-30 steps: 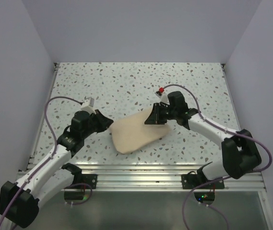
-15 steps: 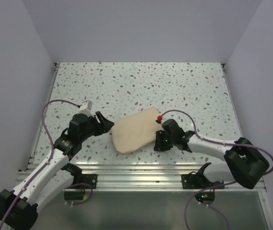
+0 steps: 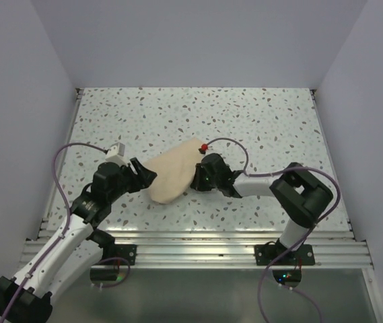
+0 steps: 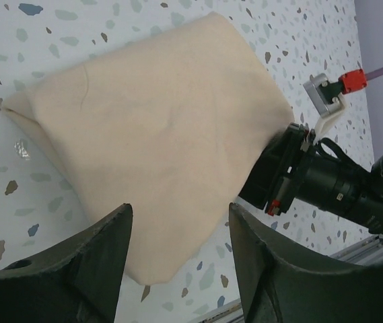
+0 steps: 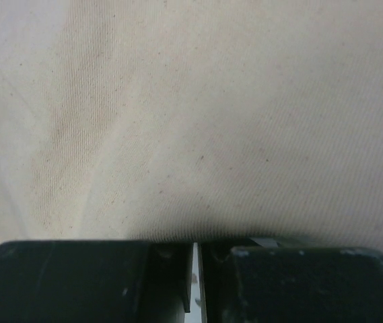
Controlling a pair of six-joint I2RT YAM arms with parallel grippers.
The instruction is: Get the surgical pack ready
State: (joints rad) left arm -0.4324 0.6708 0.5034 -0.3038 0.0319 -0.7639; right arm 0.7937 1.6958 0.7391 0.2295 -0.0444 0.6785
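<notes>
The surgical pack (image 3: 171, 176) is a compact tan-beige cloth bundle lying on the speckled table between the two arms. My left gripper (image 3: 144, 177) stands open at the bundle's left end; in the left wrist view its fingers (image 4: 107, 256) frame the near edge of the pack (image 4: 157, 128) without touching it. My right gripper (image 3: 198, 176) is shut and its tips press against the bundle's right side. The right wrist view shows the cloth (image 5: 191, 114) filling the frame just ahead of the gripper (image 5: 196, 245), with only a thin slit between the jaws. The right gripper (image 4: 279, 178) also shows in the left wrist view.
The speckled table (image 3: 245, 121) runs back to the grey walls on three sides. An aluminium rail (image 3: 198, 239) carrying both arm bases lines the near edge. The right arm's elbow (image 3: 305, 192) sits folded right of the bundle.
My left gripper has opened. The right arm swung toward the near edge, then left, and the bundle has shifted left with it.
</notes>
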